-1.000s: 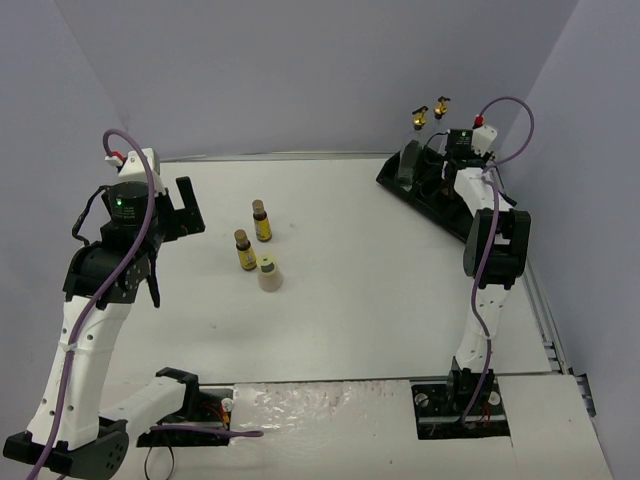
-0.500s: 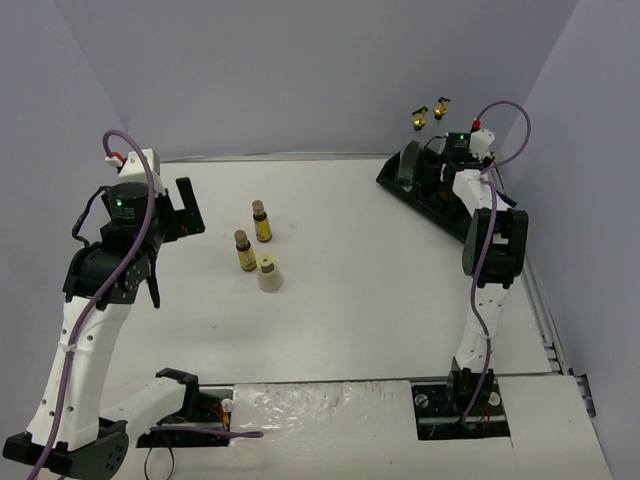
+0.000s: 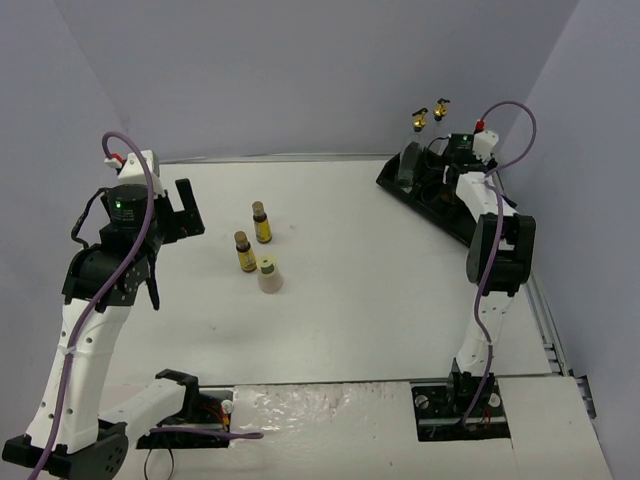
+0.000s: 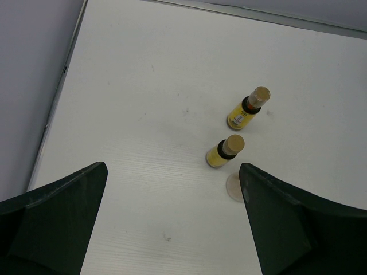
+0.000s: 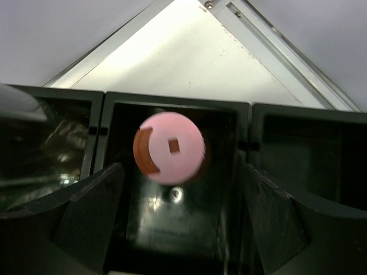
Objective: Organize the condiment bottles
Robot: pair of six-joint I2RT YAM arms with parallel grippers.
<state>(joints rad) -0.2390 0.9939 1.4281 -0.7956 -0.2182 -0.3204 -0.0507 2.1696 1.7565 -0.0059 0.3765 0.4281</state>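
Note:
In the right wrist view a pink-capped bottle stands in the middle compartment of the black tray. My right gripper is open above it, one finger on either side and neither touching the cap. Two amber brown-capped bottles and a cream-capped bottle stand together at mid-table. The left wrist view shows the amber pair, with the cream cap half hidden by a finger. My left gripper hangs open, left of them. Two gold-black pour spouts rise at the tray's far end.
The black tray lies diagonally at the back right, close to the right wall and the table's raised back rim. Clear glass shows in the compartment left of the pink-capped bottle. The compartment to its right looks dark.
My right gripper has opened and let go of the pink-capped bottle, which now stands in the tray. The right arm shifted slightly. The left arm has not moved.

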